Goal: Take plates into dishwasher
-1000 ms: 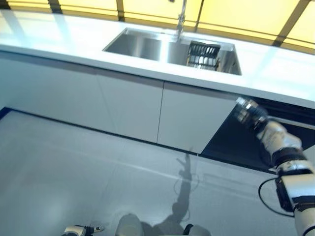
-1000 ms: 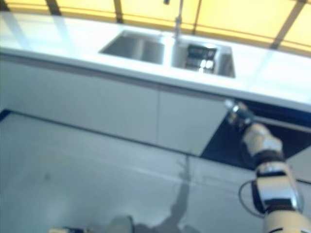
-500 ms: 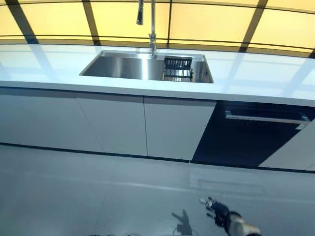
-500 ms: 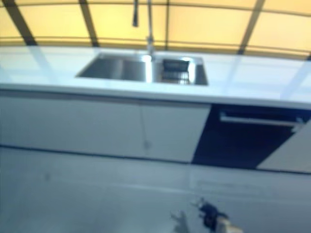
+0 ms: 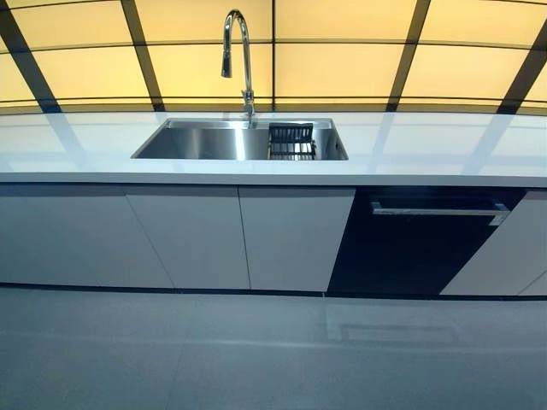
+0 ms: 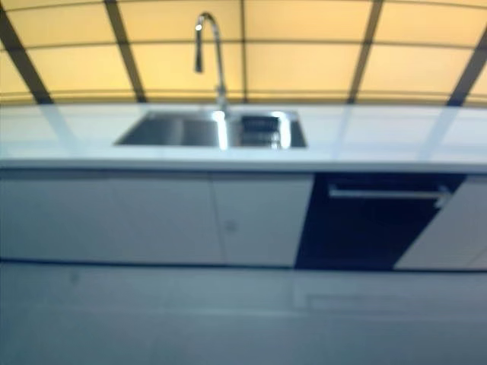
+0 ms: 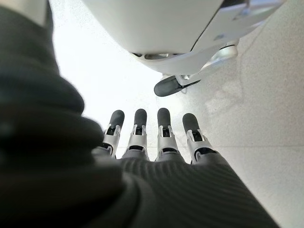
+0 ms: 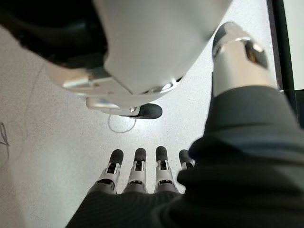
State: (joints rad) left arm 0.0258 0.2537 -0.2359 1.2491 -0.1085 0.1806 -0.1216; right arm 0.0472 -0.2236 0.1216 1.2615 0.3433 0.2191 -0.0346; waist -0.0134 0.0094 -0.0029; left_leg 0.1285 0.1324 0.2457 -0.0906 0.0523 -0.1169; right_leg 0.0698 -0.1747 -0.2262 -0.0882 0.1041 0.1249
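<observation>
1. The dishwasher [image 5: 423,243] was a dark panel set under the white countertop [image 5: 444,154], right of the pale cabinet doors [image 5: 184,235]. Its door was closed, with a silver bar handle [image 5: 436,208] across the top.
2. The plates could not be made out. A dark dish rack [image 5: 291,142] sat in the right end of the steel sink [image 5: 205,141], and whatever it held was too small to tell.
3. A tall curved faucet [image 5: 239,51] rose behind the sink, in front of glowing yellow wall panels [image 5: 333,51].
4. Neither hand appeared in the head views, which showed only grey floor [image 5: 256,359] below the cabinets.
5. The left hand [image 7: 156,142] hung over the floor with fingers straight and relaxed, holding nothing; its thumb was in view.
6. The right hand [image 8: 137,175] likewise hung with fingers extended and empty, partly cut off by its dark cover.
</observation>
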